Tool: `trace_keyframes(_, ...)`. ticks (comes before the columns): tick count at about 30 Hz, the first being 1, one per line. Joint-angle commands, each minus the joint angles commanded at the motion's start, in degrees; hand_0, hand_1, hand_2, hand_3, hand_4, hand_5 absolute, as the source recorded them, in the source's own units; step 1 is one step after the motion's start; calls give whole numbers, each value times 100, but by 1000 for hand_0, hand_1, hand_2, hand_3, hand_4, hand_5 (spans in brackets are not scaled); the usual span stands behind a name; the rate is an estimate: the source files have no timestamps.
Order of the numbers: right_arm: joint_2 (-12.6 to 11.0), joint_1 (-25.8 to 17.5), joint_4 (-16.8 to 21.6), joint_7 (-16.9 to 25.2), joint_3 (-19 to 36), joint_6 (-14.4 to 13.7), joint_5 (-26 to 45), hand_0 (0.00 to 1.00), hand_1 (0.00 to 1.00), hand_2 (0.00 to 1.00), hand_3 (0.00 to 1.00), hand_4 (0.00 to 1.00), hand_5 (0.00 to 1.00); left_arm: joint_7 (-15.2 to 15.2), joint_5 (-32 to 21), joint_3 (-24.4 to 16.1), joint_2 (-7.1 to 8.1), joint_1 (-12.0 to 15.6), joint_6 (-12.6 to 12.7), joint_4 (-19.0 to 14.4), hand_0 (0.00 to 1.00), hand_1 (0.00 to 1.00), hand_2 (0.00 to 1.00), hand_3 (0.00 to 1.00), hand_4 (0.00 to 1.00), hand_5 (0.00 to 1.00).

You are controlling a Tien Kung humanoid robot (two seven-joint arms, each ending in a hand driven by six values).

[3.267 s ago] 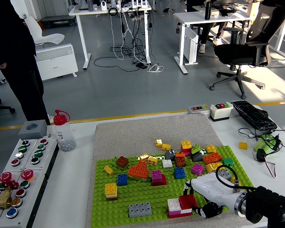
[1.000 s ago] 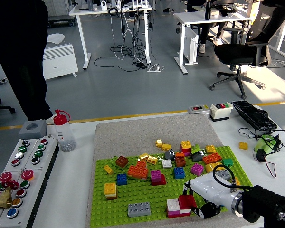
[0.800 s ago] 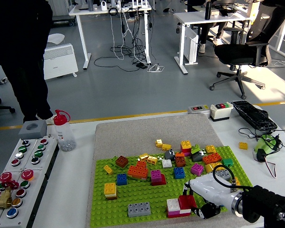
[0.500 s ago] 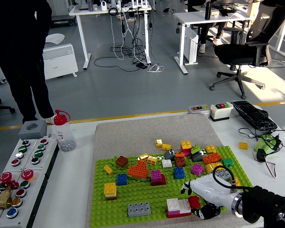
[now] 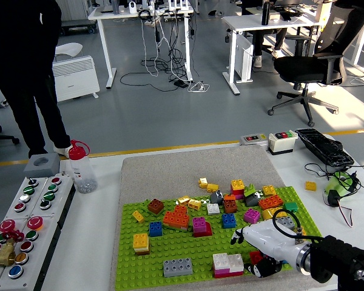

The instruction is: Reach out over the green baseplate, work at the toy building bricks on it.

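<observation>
The right hand (image 5: pixel 262 245) reaches in from the lower right over the near right part of the green baseplate (image 5: pixel 188 247), its fingers curled around a red brick (image 5: pixel 255 257) just right of the white-and-pink brick stack (image 5: pixel 229 265) — touching it or not, I cannot tell. A grey brick (image 5: pixel 178 267) sits left of that stack. More bricks lie scattered across the far half. A person (image 5: pixel 24 66) stands far left.
</observation>
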Motion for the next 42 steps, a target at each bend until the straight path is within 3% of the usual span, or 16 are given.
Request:
trace_keyframes(8, -105, -102, -5, 4, 349, 13, -56, 142, 339, 711, 732, 719, 179, 1, 1, -2, 3, -10, -3, 0, 727, 778, 800, 668, 474, 998)
trace_keyframes(13, -49, -83, -293, 43, 462, -267, -223, 140, 340, 707, 731, 714, 172, 3, 2, -1, 3, -15, -4, 0, 727, 779, 799, 668, 475, 998)
trace_keyframes(20, 262, 167, -1063, 135, 386, -816, -431, 137, 339, 704, 728, 715, 173, 6, 2, 8, 0, -17, -4, 0, 727, 779, 799, 669, 475, 998)
trace_keyframes(27, 556, 473, -1819, 200, 234, -1128, -421, 141, 338, 702, 727, 714, 172, 5, -11, 22, 2, -23, -4, 0, 727, 779, 799, 668, 475, 998)
trace_keyframes(42, 1089, 1105, -3008, 322, -225, -1014, -272, 139, 336, 698, 725, 700, 156, 21, -31, 71, 9, -24, -6, 0, 727, 780, 800, 668, 474, 998)
